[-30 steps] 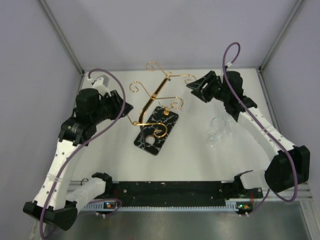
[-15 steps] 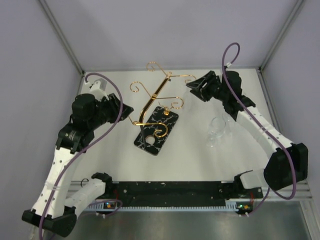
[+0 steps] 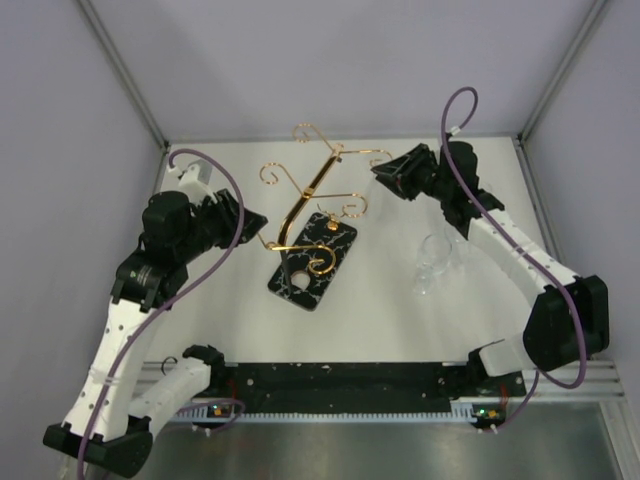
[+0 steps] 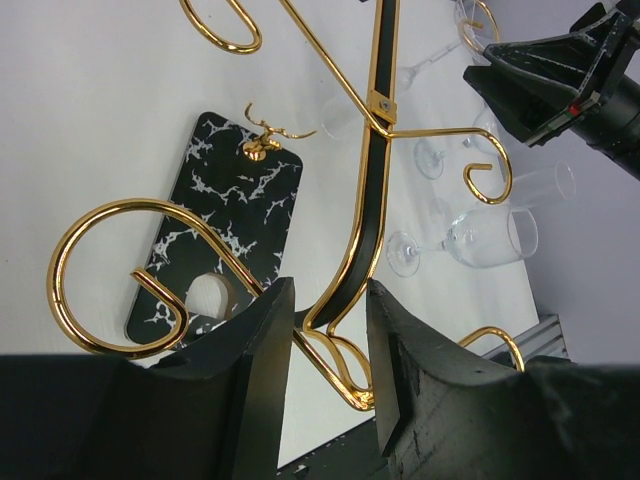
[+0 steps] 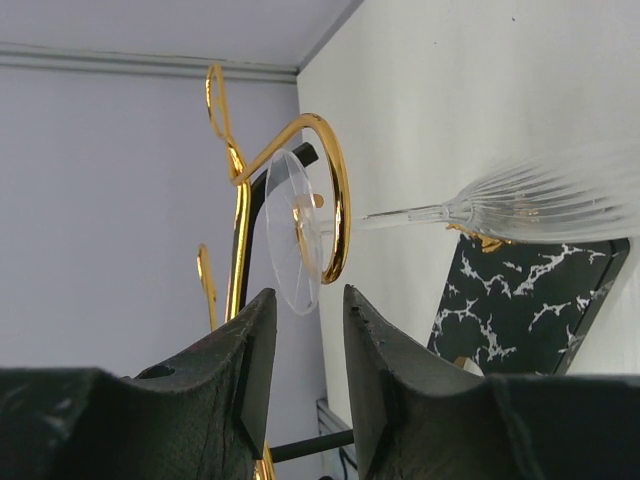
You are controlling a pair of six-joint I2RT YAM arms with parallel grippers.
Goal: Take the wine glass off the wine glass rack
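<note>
R gripper [image 5: 308, 300] fingers apart. Foot of wine glass [image 5: 500, 205] sits just past tips, hooked in right-hand scroll of wine glass rack [image 5: 343, 200]. L gripper [image 4: 330, 292] just short of rack post; not pinching it. Glass prob. light, slick, fragile: take stem nr foot, gentle squeeze.

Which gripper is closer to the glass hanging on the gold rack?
Right. The right gripper is just beside the hanging glass, its open jaws at the glass's round foot. The left gripper is across the rack, part open beside its lower post.
</note>
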